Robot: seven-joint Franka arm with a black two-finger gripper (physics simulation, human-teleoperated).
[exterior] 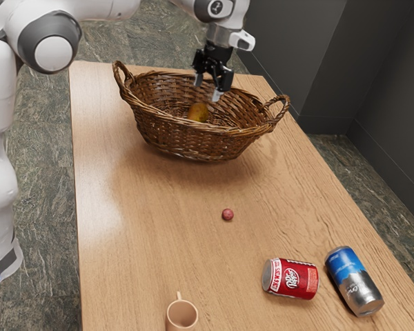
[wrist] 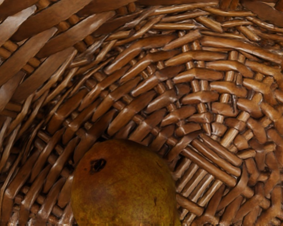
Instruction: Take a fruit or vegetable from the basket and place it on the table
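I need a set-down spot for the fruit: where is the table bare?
The table is bare between the basket and the small reddish ball, and from there to its edge at the exterior view's left. Crowded: the red can beside the blue can.

Fruit | yellow-brown, dark-spotted | lying inside brown wicker basket | basket upright on wooden table

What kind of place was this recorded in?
Probably a simulated indoor room, maybe a dining area or lab; I can't tell which. A wooden table carries a wicker basket and a mug, with dark walls behind.
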